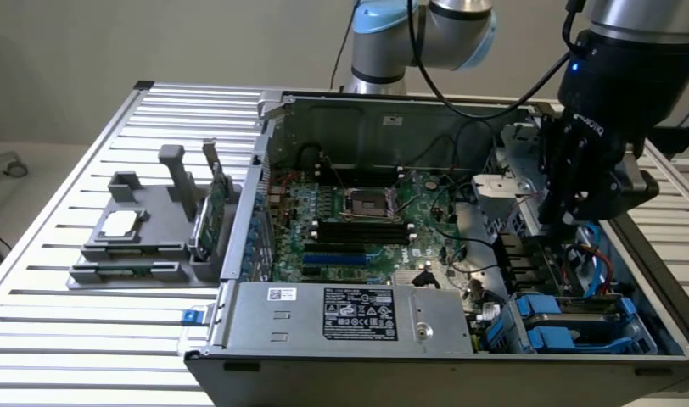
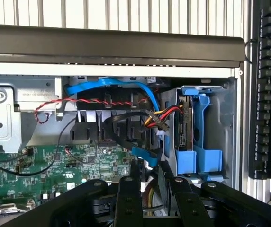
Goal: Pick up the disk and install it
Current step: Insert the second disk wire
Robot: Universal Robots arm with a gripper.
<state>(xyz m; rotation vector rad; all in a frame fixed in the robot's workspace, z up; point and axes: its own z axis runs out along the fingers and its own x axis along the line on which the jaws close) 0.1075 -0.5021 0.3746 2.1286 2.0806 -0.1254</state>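
Inside the case bay | disk [image 2: 185,124] on edge, blue carrier | gripper [image 2: 149,182] jaws apart, empty

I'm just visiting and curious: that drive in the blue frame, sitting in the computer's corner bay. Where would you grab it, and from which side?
Probably by the blue carrier, pinching across the narrow edge that the disk turns toward the case's open side, and coming straight in from that open side. The case wall closes off one flank and the cables crowd the other.
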